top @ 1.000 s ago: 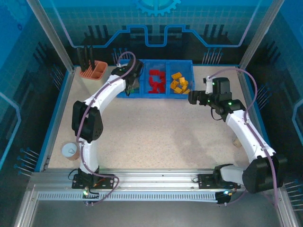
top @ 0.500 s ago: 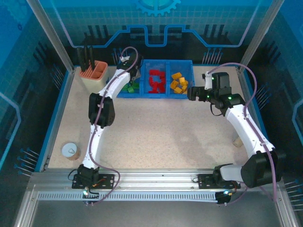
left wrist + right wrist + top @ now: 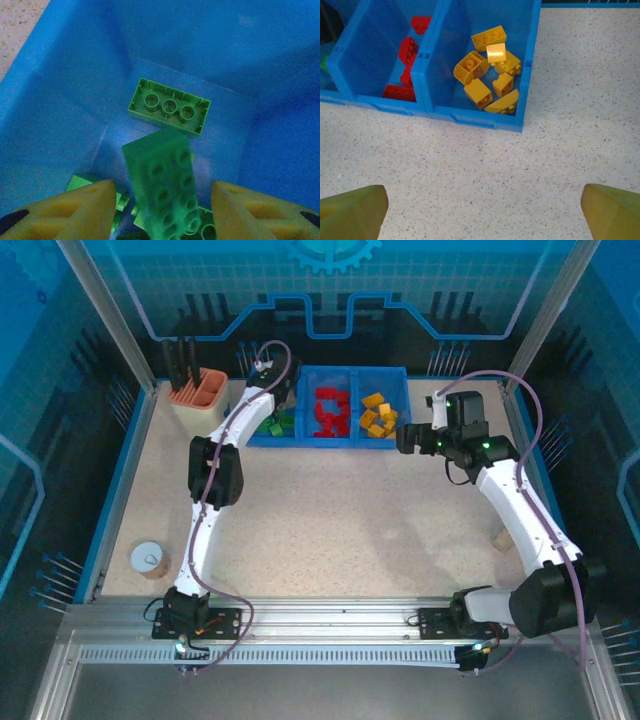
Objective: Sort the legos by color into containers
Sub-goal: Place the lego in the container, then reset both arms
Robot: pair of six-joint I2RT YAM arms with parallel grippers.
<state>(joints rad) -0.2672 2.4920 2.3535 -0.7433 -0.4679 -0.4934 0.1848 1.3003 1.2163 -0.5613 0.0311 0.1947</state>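
Currently left end effector (image 3: 161, 192) apart over tray's (image 3: 50, 100) left compartment, green brick (image 3: 160, 175) apparently loose between. Light, rigid, slick: pinch its long flat sides. Right end effector (image 3: 483, 197) apart, beside tray.

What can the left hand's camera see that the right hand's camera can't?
Left wrist camera: green legos in a blue tray compartment, one blurred between the left gripper's parted fingers. Right wrist camera: orange-yellow legos, red legos and speckled table, with the right gripper open. Both: the blue tray and yellowish fingertips.
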